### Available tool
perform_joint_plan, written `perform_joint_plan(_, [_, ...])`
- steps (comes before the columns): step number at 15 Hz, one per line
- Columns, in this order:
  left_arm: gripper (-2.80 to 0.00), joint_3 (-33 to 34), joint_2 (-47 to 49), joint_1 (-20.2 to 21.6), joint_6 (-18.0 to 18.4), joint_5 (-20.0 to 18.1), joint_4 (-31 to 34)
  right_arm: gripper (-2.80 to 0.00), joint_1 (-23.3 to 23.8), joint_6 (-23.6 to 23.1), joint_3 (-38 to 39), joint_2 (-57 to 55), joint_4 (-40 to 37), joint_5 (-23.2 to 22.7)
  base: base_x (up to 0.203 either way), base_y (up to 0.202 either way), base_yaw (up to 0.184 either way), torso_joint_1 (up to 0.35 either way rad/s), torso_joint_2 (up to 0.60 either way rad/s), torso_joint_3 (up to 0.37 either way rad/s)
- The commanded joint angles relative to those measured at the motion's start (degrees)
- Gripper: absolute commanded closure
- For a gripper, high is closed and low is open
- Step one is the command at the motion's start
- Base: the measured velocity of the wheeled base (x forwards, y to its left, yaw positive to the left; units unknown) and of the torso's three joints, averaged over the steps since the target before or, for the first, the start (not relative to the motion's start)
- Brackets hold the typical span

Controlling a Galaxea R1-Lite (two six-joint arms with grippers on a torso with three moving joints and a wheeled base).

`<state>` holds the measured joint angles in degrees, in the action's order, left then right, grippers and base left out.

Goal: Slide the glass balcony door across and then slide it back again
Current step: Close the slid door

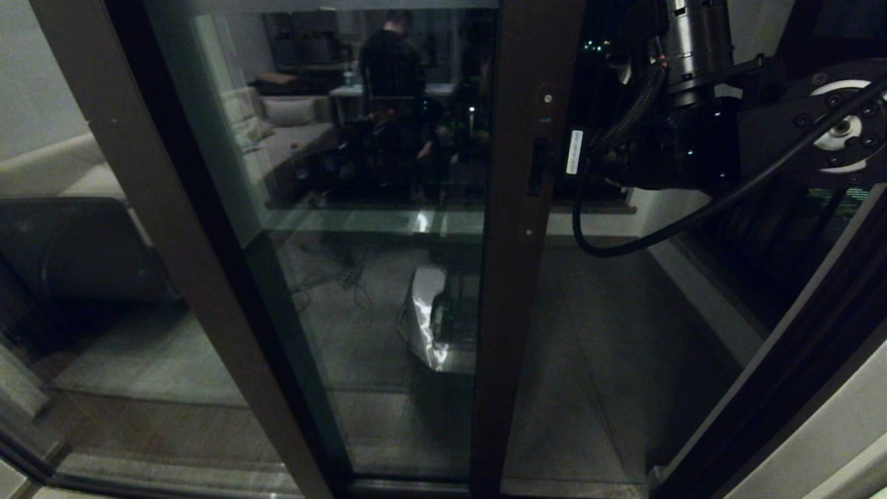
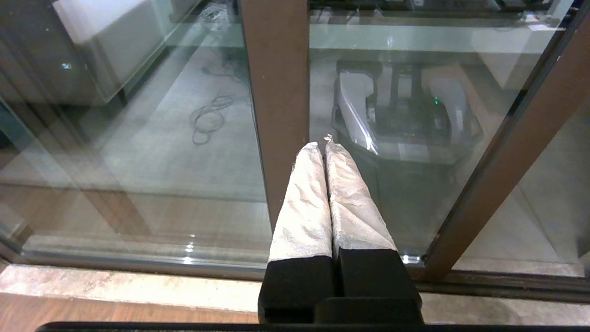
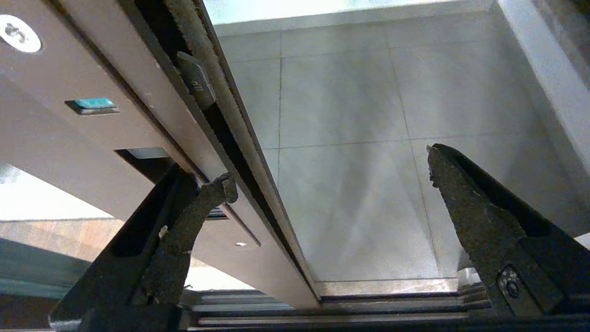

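Note:
The glass balcony door [image 1: 388,229] stands partly slid across, and its dark brown stile [image 1: 516,277] has open doorway to its right. The narrow black handle slot [image 1: 537,166] sits between small screws. My right arm [image 1: 686,145] reaches in from the upper right at handle height. My right gripper [image 3: 329,168] is open and straddles the stile's edge. One of its fingertips [image 3: 221,189] is hooked at the slot on the stile's face [image 3: 69,78], the other hangs over the balcony floor. My left gripper [image 2: 325,145] is shut on nothing, low by the fixed post [image 2: 276,87].
The wider fixed post [image 1: 173,208] slants at the left with a sofa behind the glass. Balcony floor tiles [image 3: 350,184] show through the gap. The floor track [image 3: 368,309] runs below. The outer door frame [image 1: 797,346] bounds the opening on the right. The stile [image 2: 507,157] crosses the left wrist view.

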<state>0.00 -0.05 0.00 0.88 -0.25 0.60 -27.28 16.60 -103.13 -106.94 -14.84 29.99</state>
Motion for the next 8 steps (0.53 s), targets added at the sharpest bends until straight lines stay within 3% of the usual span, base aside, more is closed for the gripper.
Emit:
perform_joint_plan(1, [0.0,0.1,0.0,0.0,0.0,0.0,0.0,-2.8,0.2,-0.7,2.6,2.1,-0.2,0.4,0.0,0.0,0.0,0.0,0.0,0.0])
perform_joint_plan(8, [0.0,0.1,0.0,0.1,0.0,0.0,0.0,-2.8,0.4,-0.9,3.8,3.7,-0.2,0.4,0.0,0.0,0.0,0.0,0.0,0.0])
